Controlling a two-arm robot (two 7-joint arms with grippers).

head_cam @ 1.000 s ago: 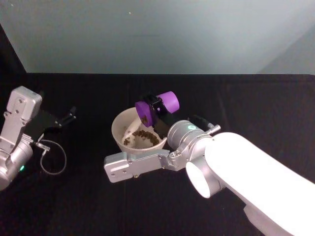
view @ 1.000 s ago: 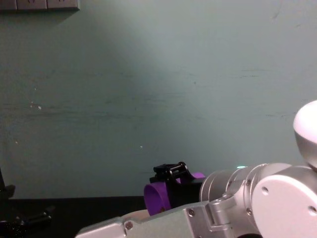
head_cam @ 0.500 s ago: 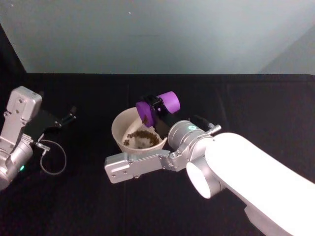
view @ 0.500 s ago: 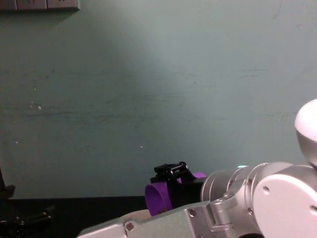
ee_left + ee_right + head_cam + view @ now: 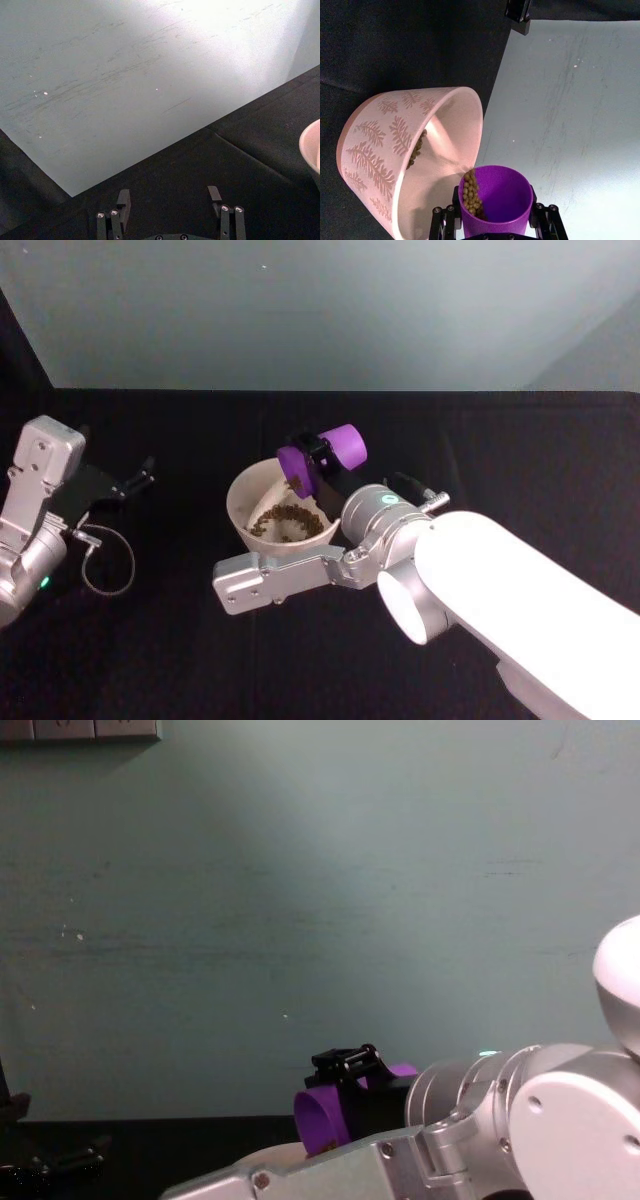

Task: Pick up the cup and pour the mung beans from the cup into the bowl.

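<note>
The purple cup (image 5: 324, 457) lies tipped on its side above the far rim of the cream bowl (image 5: 237, 502), mouth facing the bowl. My right gripper (image 5: 322, 452) is shut on the cup. In the right wrist view, mung beans (image 5: 471, 194) trail along the lower inside of the cup (image 5: 496, 196) toward its lip, just over the leaf-patterned bowl (image 5: 375, 150). More beans (image 5: 286, 523) lie in the bowl's bottom. The chest view shows the cup (image 5: 320, 1120) under the black fingers (image 5: 343, 1065). My left gripper (image 5: 169, 200) is parked open at the far left (image 5: 135, 480), holding nothing.
A black cloth covers the table (image 5: 520, 460), and a pale teal wall (image 5: 320, 310) rises behind it. A thin cable loop (image 5: 105, 565) hangs beside the left arm. My right forearm (image 5: 290, 575) lies across the near side of the bowl.
The cup has stayed tipped over the bowl, shifting only slightly. The beans in the bowl have spread a little. The left arm has not moved.
</note>
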